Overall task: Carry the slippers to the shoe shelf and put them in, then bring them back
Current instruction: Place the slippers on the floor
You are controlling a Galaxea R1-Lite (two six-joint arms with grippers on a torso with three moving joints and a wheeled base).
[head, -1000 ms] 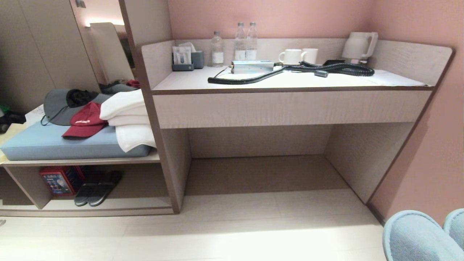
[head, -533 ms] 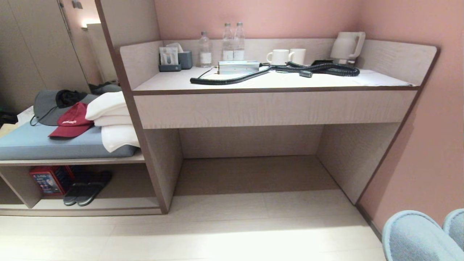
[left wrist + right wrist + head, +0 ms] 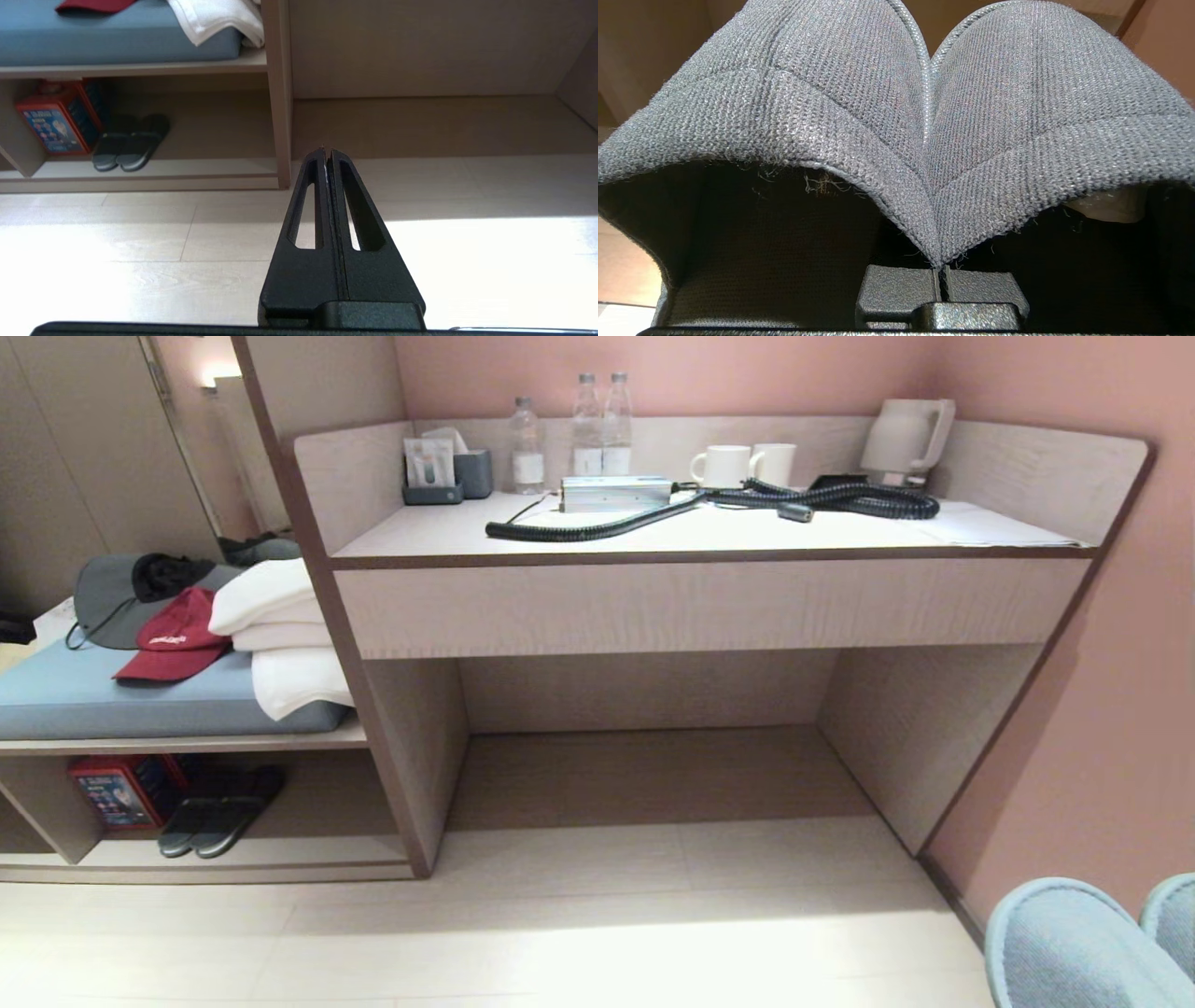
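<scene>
The grey-blue slippers (image 3: 1064,943) show their rounded toes at the bottom right corner of the head view, side by side and off the floor. In the right wrist view the slippers (image 3: 831,93) fill the picture, and my right gripper (image 3: 941,280) is shut on their two inner edges, pinched together. The shoe shelf (image 3: 317,803) is the low cubby at the lower left, under a cushioned bench; it also shows in the left wrist view as the shoe shelf (image 3: 210,135). My left gripper (image 3: 327,151) hangs shut and empty above the pale floor, facing the shelf's upright divider (image 3: 279,116).
A dark pair of slippers (image 3: 219,812) and a red box (image 3: 117,791) lie in the cubby's left part. Folded white towels (image 3: 280,644) and a red cap (image 3: 177,639) lie on the blue cushion. A desk (image 3: 709,602) with bottles, mugs, kettle and black hose stands over a wide recess. A pink wall (image 3: 1120,709) closes the right.
The whole head view has shifted: the furniture slid left and slightly up in the picture, so the camera moved. The slippers stay in the same corner, still held.
</scene>
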